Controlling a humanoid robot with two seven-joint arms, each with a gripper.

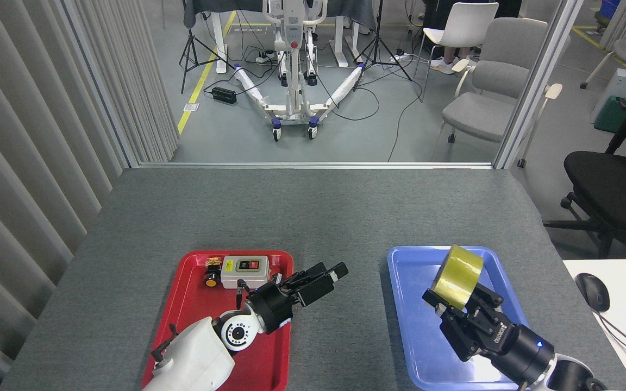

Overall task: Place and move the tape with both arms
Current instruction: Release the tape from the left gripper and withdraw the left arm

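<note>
- The scene is lit brightly and evenly from overhead; no dim corners are seen.
- Soft, short shadows are cast on the grey counter [313, 212] beside the trays.
- White glare patches are reflected on the floor of the blue tray [416, 331].
- Focus is held sharp from near to far; no motion blur is noticed.
- Straight lines are bowed slightly outward near the edges.

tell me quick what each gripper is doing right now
Left gripper: open, holding nothing, over the right edge of the red tray.
Right gripper: shut on the tape, above the blue tray.
</note>
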